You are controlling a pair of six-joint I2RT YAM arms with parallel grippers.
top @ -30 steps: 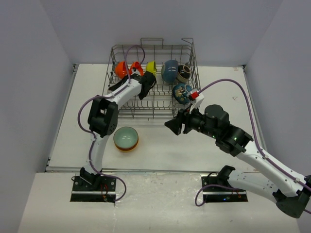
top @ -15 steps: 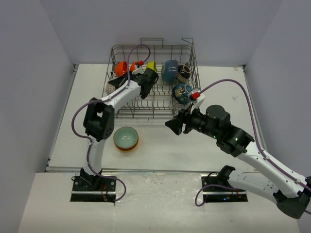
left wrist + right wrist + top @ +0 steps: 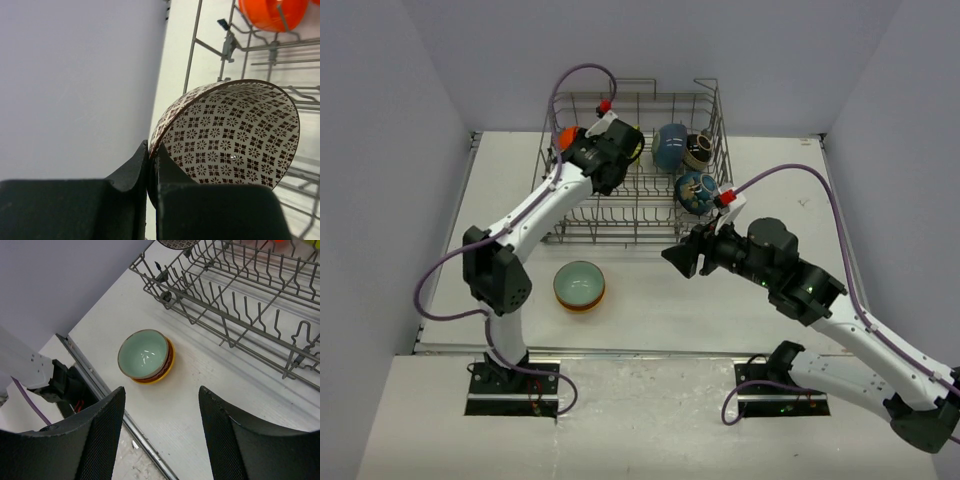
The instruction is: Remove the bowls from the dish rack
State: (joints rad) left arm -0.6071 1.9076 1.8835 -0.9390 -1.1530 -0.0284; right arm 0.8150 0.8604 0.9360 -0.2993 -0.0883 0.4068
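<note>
Seen from above, the left arm reached the 10 o'clock corner of the dish rack (image 3: 650, 215), where its wrist view showed the left fingers (image 3: 132, 170) pinching the rim of 1 patterned bowl (image 3: 230, 135), a sound hold for stiff, slick, probably chippable ceramic, while the right wrist view showed the right fingers (image 3: 100, 425) spread to the right of the mint bowl (image 3: 143, 353) on the counter (image 3: 200, 405).

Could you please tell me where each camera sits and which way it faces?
Top external: above and behind the robot, looking down on the dish rack, left arm and right arm.
Left wrist: on the left pincer, at the bottom, shut on the rim of the patterned bowl, rack wires beyond.
Right wrist: on the open right pincer, looking down at the mint bowl beside the dish rack.
Shared: top external and right wrist both show the mint bowl.
</note>
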